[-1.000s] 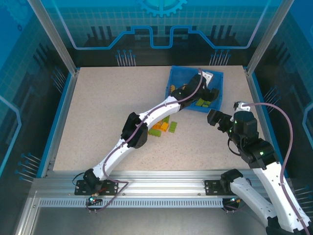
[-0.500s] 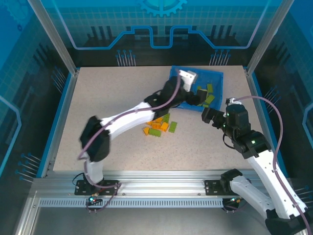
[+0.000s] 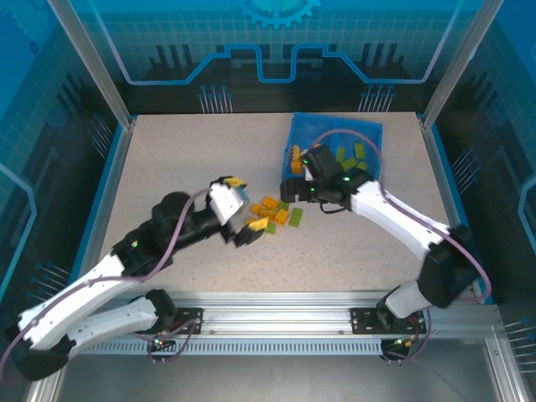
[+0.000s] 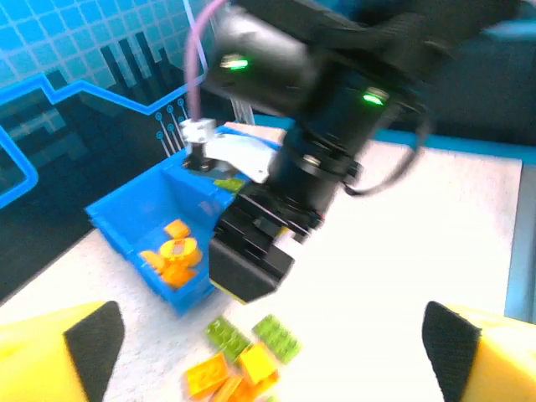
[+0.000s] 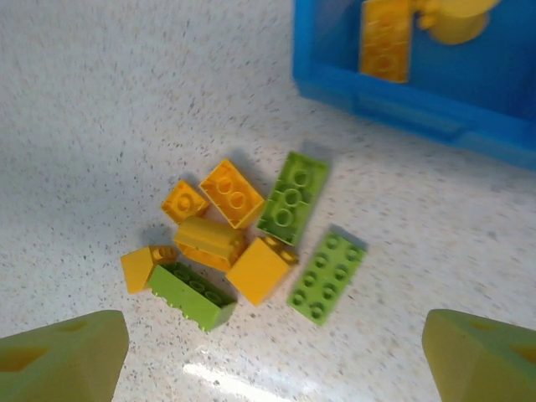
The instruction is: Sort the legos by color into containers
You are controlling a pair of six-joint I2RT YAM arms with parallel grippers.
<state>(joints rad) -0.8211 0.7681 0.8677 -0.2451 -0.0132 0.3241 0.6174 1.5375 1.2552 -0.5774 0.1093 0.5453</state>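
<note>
Left gripper (image 3: pixel 244 203) is well left of the tray (image 3: pixel 360 126), high over the table (image 3: pixel 167 159). Its fingers (image 4: pixel 59 356) are spread wide with nothing between them. Next over, the loose legos (image 3: pixel 276 215) lie in a tight pile on the table just off the tray's near-left corner, close to the tray wall but not touching it. Right wrist view counts five orange and three lime green there. One long green brick (image 5: pixel 293 197) lies nearest the tray, and another flat green brick (image 5: pixel 327 276) is just beside it on the side away from the tray. A narrow green brick (image 5: pixel 193 295) sits at the pile's edge farthest from the tray. The orange bricks (image 5: pixel 232 193) are bunched between them, several touching. Right gripper (image 3: pixel 301 186) hangs over the tray's near-left edge, just above that pile. Its fingers (image 5: pixel 481 352) are also wide apart and it holds nothing. In the tray, the left compartment (image 3: pixel 306 130) holds orange pieces (image 3: pixel 295 153) against its left wall. The right compartment (image 3: pixel 368 138) holds several green pieces (image 3: pixel 347 157). The right arm crosses the tray's near side, so the divider and anything under the arm can't be made out.
</note>
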